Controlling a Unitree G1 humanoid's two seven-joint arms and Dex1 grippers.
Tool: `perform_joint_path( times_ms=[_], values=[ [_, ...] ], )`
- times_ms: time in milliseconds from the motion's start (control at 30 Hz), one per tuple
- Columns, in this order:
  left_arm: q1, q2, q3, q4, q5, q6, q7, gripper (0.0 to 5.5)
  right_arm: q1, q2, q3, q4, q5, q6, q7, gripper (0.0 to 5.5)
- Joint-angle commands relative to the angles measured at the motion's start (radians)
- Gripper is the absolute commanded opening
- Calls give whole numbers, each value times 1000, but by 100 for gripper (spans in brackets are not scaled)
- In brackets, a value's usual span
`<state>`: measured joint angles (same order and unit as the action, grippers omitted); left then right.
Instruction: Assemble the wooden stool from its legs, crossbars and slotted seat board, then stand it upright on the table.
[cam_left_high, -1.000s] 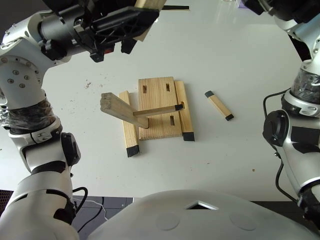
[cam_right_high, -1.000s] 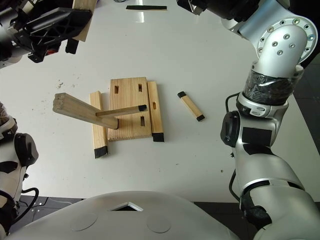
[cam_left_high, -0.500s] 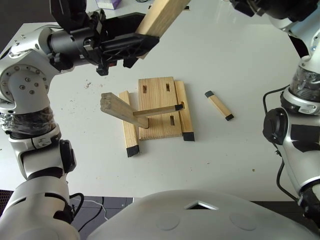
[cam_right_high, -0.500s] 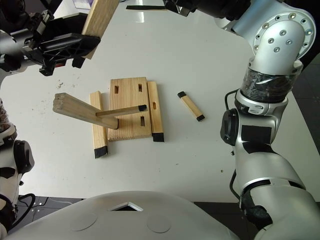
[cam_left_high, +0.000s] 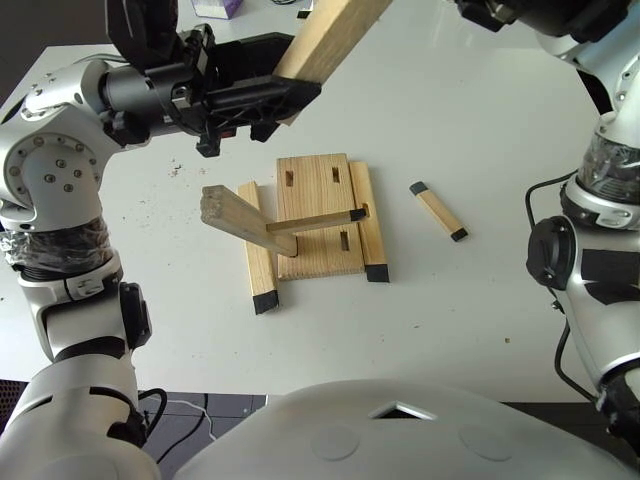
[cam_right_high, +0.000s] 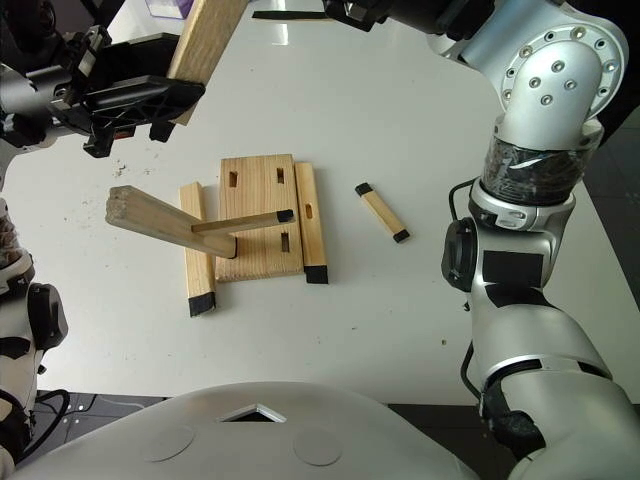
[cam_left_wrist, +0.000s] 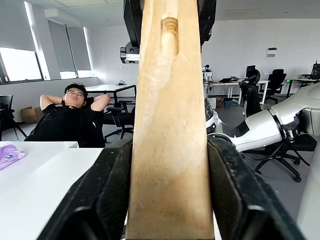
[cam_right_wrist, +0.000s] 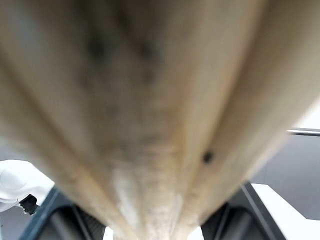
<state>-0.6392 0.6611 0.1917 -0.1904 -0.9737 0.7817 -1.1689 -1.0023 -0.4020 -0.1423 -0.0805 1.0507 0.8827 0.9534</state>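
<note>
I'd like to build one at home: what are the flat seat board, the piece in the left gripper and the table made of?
The seat board looks like pale, unvarnished wood: visible grain, matte, slots cut through. The leg in the left gripper looks like the same light wood. The table is white and smooth with a slight sheen, perhaps laminate.
</note>
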Motion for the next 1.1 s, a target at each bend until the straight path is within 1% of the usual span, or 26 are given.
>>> perform_joint_path(
  times_ms=[33,233,267,333,400,500,567,667,733,767,867,1000,1100],
  values=[
    [-9,10,-9,24,35,-19,18,298,17,-29,12,-34,-9,-8,35,202],
    [-1,22,-4,65,87,-56,24,378,44,-41,15,-46,-51,-52,30,202],
    [2,26,-5,82,111,-74,28,385,51,-44,15,-45,-66,-68,30,202],
    [26,46,-17,136,210,-161,33,385,74,-60,21,-33,-121,-118,37,202],
    [48,55,-3,213,271,-217,51,385,103,-76,28,-16,-180,-169,46,202],
    [100,51,59,314,333,-295,117,385,169,-97,63,5,-282,-263,75,202],
    [129,26,116,356,346,-330,198,385,225,-105,92,10,-347,-323,92,202],
    [157,-59,192,368,333,-352,366,385,316,-114,126,15,-430,-406,111,202],
    [168,-150,242,346,313,-346,528,385,379,-118,147,30,-481,-454,114,202],
    [172,-211,267,323,298,-331,637,385,414,-117,150,36,-496,-461,105,202],
    [214,-359,289,214,273,-301,868,385,522,-111,141,-1,-500,-461,84,202],
    [268,-479,286,88,215,-242,1043,385,659,-86,123,-126,-436,-421,37,202],
    [288,-510,287,51,194,-223,1099,385,721,-65,128,-186,-401,-407,21,202]
  ],
)
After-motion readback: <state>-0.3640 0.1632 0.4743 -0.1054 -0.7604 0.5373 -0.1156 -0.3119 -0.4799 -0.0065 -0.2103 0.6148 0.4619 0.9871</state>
